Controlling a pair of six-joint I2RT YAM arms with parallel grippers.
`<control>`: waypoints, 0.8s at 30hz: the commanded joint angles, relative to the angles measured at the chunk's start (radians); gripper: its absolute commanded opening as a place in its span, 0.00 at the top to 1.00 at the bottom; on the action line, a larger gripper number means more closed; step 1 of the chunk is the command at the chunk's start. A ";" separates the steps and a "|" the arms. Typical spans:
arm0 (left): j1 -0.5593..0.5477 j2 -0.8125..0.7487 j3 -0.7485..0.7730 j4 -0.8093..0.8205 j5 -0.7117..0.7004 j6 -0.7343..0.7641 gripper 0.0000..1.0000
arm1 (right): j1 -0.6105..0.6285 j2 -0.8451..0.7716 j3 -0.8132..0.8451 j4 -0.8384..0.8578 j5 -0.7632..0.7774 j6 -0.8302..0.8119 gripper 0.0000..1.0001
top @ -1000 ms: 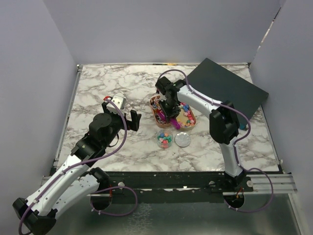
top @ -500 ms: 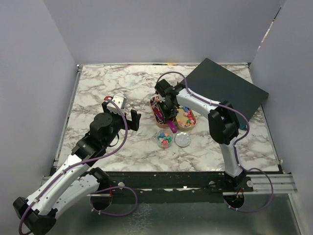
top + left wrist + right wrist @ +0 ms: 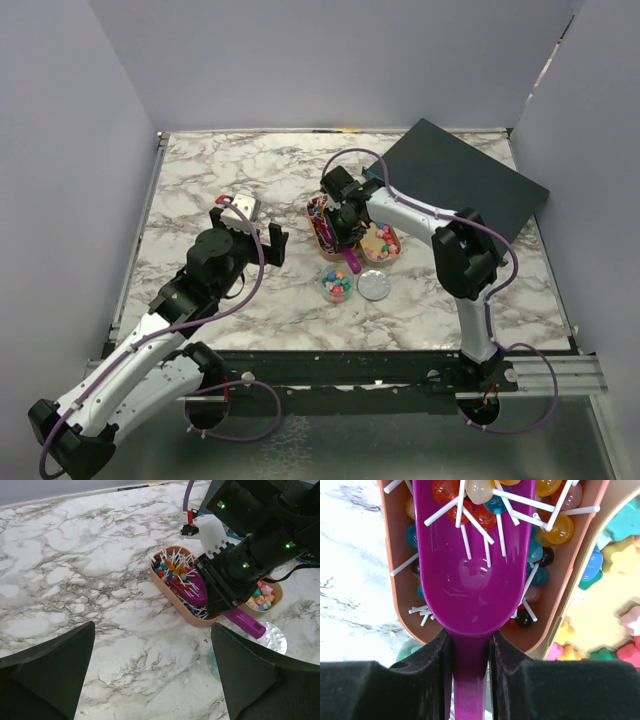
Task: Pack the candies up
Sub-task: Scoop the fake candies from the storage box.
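Observation:
The candies (image 3: 620, 560) are small pastel chunks lying in a tan tray (image 3: 390, 255), also seen in the left wrist view (image 3: 262, 597). More candies fill a small clear cup (image 3: 337, 284). My right gripper (image 3: 470, 640) is shut on the handle of a purple scoop (image 3: 470, 570). The scoop's bowl lies in the neighbouring brown tray (image 3: 395, 560) among round lollipops (image 3: 555, 527) with white sticks, and a few rest on its front end. In the top view the right gripper (image 3: 345, 232) hangs over that brown tray (image 3: 314, 232). My left gripper (image 3: 152, 645) stands open over bare marble, left of the trays (image 3: 262, 243).
A round silvery lid (image 3: 373, 286) lies right of the cup. A black board (image 3: 465, 180) rests tilted at the back right. A small silver object (image 3: 243, 207) sits near the left arm's wrist. Grey walls close in the marble table (image 3: 220, 170).
The right gripper with the scoop has shifted slightly left over the brown lollipop tray, and its elbow has swung a little right. The left arm has barely moved.

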 commanded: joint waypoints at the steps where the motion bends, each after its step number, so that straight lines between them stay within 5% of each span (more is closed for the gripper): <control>1: -0.004 0.010 -0.012 0.000 -0.027 0.015 0.01 | -0.003 -0.052 -0.073 0.039 0.074 0.000 0.99; 24: -0.004 0.046 -0.010 -0.001 -0.050 0.018 0.01 | -0.002 -0.223 -0.162 0.028 0.082 -0.020 0.99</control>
